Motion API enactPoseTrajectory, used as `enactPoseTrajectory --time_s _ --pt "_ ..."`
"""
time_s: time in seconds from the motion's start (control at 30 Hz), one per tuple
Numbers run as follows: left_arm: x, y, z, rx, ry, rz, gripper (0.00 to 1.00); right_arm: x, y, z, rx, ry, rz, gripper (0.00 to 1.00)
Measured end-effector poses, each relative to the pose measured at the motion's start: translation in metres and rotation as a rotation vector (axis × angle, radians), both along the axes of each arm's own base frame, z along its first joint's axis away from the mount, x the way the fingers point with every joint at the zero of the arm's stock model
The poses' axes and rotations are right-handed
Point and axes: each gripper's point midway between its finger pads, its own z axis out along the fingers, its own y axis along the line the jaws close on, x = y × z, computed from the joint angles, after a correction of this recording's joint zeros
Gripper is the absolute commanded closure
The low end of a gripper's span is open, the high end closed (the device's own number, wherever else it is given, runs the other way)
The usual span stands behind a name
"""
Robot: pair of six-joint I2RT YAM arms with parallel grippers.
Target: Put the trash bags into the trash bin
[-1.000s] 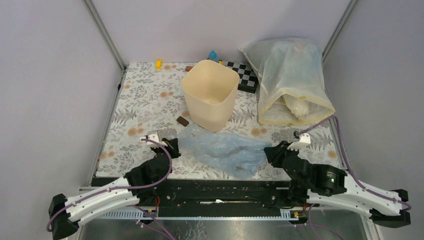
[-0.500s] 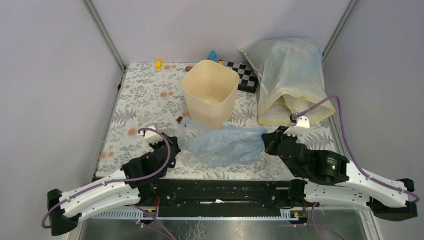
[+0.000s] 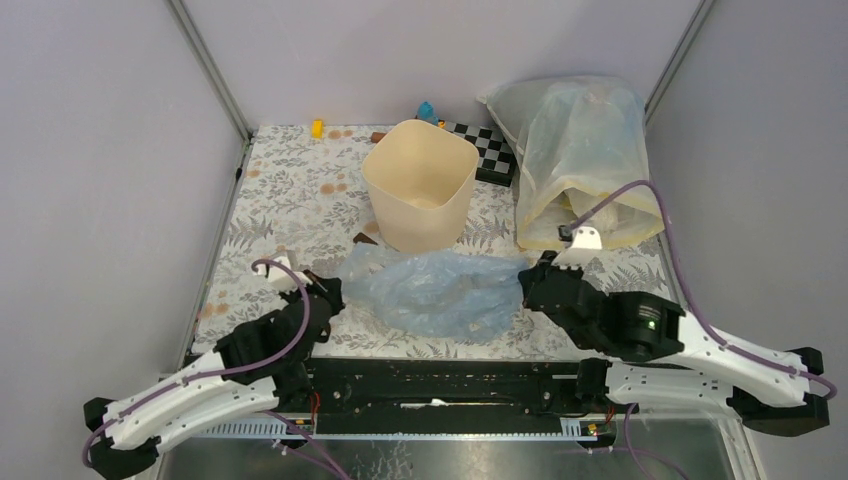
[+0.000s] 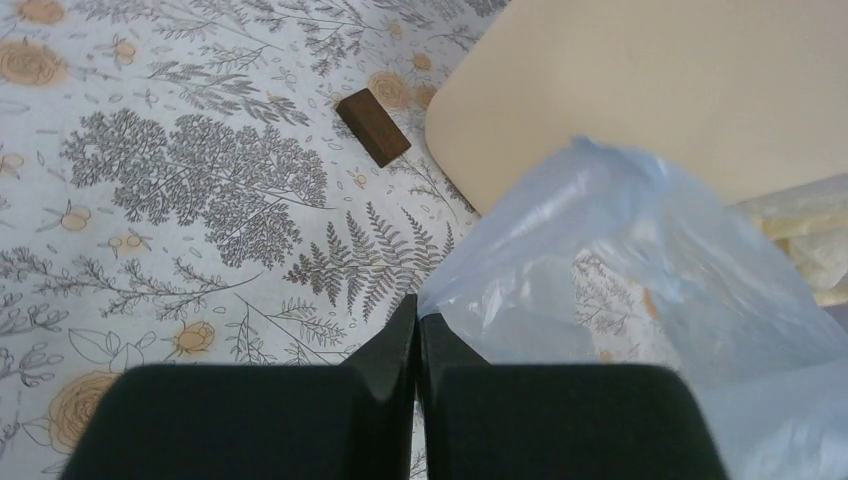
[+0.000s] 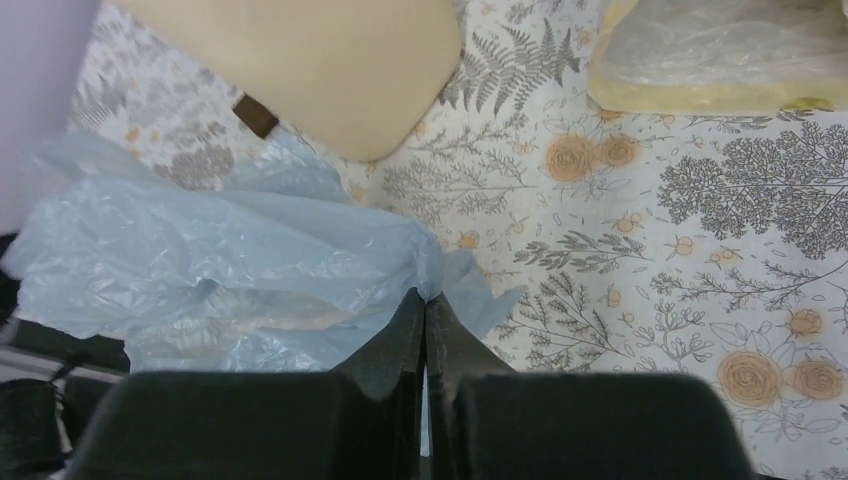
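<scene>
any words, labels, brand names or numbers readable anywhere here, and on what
There is no readable text in any view.
The trash bin, the trash bag and the yellowish sack carry no print.
The checkered board shows only squares, the tablecloth only flowers and ferns, and the brown block is plain.

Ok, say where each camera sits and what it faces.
Top external: above and behind the robot, looking down; left arm and right arm show.
Left wrist: on the left arm, past the left gripper pinching the trash bag, toward the trash bin.
Right wrist: same, right gripper pinching the bag's other edge.
All share bag and bin.
</scene>
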Motion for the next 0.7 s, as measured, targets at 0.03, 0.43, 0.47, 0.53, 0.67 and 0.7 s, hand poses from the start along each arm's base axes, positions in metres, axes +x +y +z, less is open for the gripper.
enactPoseTrajectory --time_s 0.03,0.43,0.47,0.53,0.67,0.7 --pt "0.001 -0.003 0.002 0.020 0.006 -0.014 1.00 0.000 0.004 -0.003 -0.022 0.011 0.013 1.00" --pt "0.010 -0.038 -0.019 0.217 0.139 -0.182 1.00 0.050 0.034 -0.058 0.050 0.310 0.083 0.93" --pt "0.011 -0.038 -0.021 0.212 0.149 -0.188 1.00 0.053 0.033 -0.059 0.065 0.318 0.082 0.93" --pt "0.012 -0.040 -0.021 0.188 0.163 -0.206 1.00 0.060 0.032 -0.058 0.114 0.337 0.091 0.93" --pt "0.014 -0.044 -0.014 0.110 0.165 -0.241 1.00 0.083 0.027 -0.065 0.172 0.379 0.084 0.91" --pt "0.015 -0.045 -0.012 0.092 0.164 -0.249 1.00 0.089 0.027 -0.072 0.170 0.398 0.080 0.90"
